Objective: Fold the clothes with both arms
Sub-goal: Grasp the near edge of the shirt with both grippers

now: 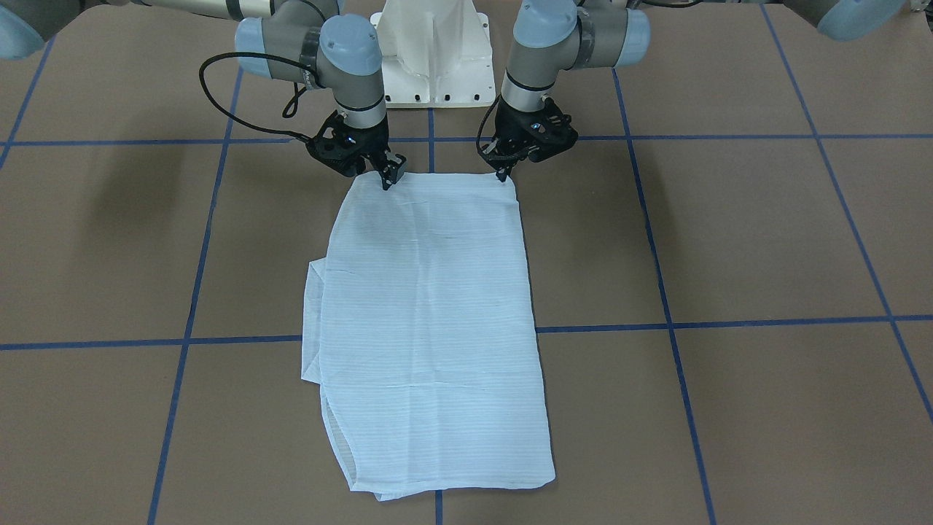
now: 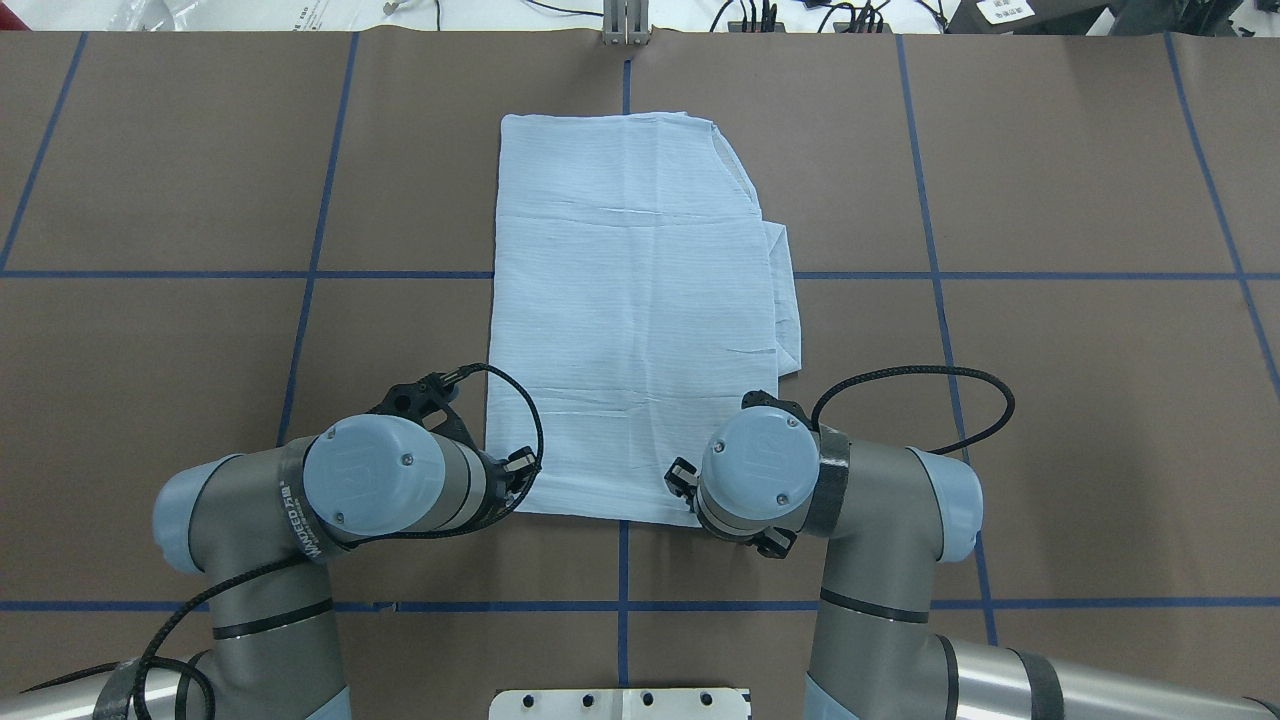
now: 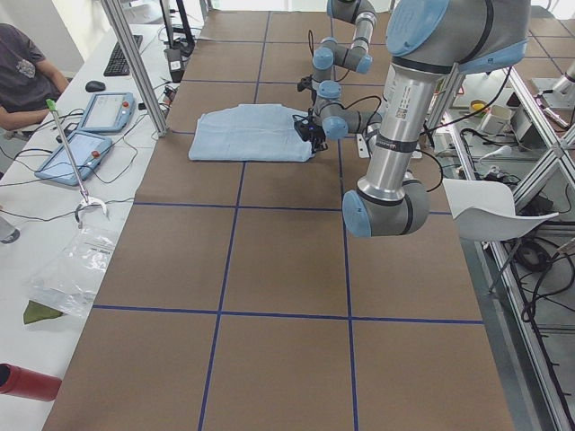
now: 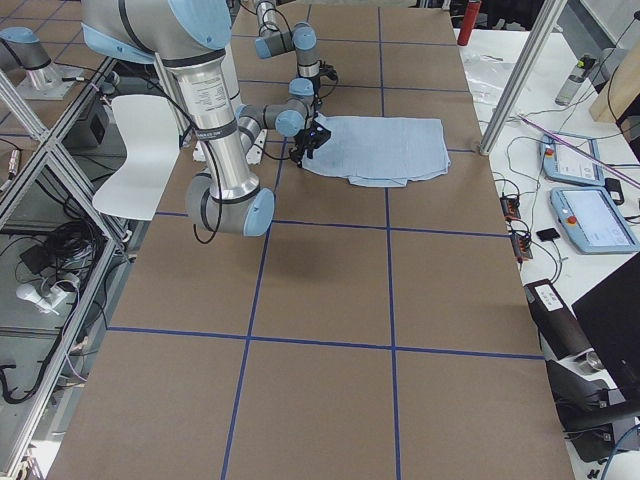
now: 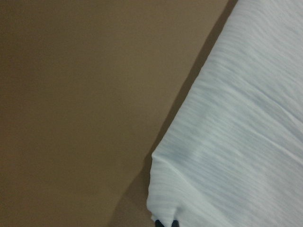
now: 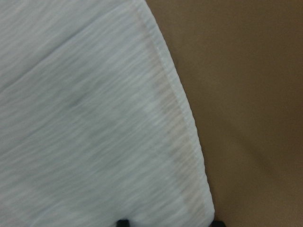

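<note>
The folded shirt (image 2: 640,300) lies flat at the middle of the bench (image 2: 1050,400). Seen from overhead, the left fingers (image 1: 503,173) pinch closed on its 7 o'clock corner. The right fingers (image 1: 390,173) stand spread, straddling its 5 o'clock corner.

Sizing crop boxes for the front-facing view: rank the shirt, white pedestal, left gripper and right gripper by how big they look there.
1. The shirt, clearly largest.
2. The white pedestal, its top cut off by the frame.
3. The left gripper and right gripper: they look alike, so I won't rank them.
</note>
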{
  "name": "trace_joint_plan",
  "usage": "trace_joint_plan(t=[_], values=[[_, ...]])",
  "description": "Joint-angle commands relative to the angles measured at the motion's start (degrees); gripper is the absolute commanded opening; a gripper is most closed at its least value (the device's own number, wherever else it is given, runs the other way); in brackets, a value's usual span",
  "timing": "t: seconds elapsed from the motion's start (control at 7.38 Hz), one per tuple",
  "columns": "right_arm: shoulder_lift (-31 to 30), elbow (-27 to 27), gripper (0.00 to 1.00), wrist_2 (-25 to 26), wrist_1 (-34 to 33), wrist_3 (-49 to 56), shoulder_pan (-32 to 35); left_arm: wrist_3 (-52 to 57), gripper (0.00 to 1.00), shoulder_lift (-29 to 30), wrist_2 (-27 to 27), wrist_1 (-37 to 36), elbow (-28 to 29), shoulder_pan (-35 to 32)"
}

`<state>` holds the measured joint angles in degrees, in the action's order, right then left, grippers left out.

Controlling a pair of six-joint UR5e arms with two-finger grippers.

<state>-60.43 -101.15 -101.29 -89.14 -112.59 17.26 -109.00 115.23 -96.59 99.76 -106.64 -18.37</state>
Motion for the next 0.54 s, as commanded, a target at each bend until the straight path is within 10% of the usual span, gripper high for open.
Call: trace_joint_plan(t=[0.0, 0.41], values=[[0.3, -0.2, 0.08, -0.2, 0.0, 0.0, 0.2, 0.0, 0.0, 0.0, 0.0, 0.0, 0.1, 0.0], [0.6, -0.4, 0.0, -0.1, 0.0, -0.1, 0.3, 0.0, 0.0, 0.0, 0.0, 0.1, 0.3, 0.0]])
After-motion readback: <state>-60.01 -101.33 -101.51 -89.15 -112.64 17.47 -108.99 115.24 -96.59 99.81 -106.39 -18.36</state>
